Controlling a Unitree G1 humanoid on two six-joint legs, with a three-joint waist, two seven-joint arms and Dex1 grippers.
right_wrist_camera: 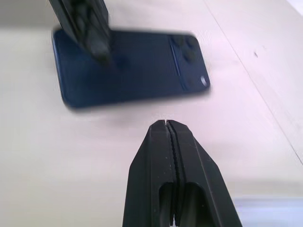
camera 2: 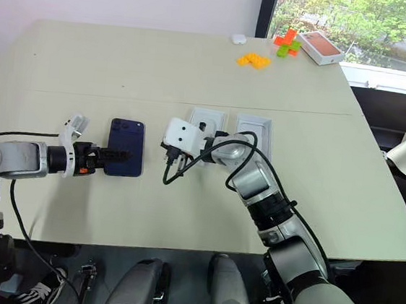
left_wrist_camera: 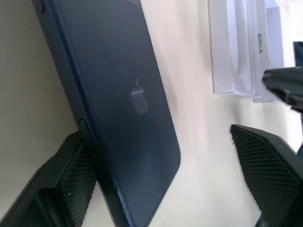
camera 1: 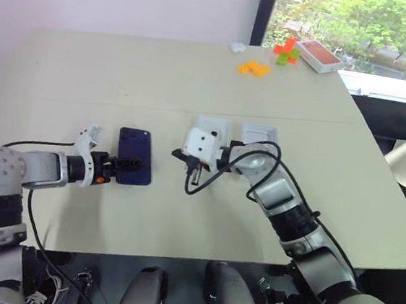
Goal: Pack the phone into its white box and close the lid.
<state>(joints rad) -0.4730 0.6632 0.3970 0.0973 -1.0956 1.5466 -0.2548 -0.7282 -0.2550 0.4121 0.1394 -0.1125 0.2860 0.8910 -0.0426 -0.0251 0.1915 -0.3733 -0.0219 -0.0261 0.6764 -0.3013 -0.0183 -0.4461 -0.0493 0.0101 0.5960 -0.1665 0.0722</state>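
Note:
The dark navy phone [camera 1: 134,156] lies flat, back up, on the table [camera 1: 123,78]. My left gripper [camera 1: 135,164] is open and straddles the phone's near end. In the left wrist view one finger [left_wrist_camera: 71,179] touches the phone's [left_wrist_camera: 123,94] long edge and the other finger [left_wrist_camera: 265,170] stands apart from it. My right gripper [right_wrist_camera: 166,124] is shut on nothing and hovers just right of the phone, pointing toward it. Two shallow white box parts [camera 1: 213,128] [camera 1: 259,135] lie side by side behind the right gripper. I cannot tell which is the white box and which the lid.
Far back right lie an orange-topped white box [camera 1: 320,55], orange and green blocks [camera 1: 288,50], yellow-orange pieces [camera 1: 254,68] and a small white item [camera 1: 237,47]. The table's back right corner is by a window; the table's front edge is near my arms.

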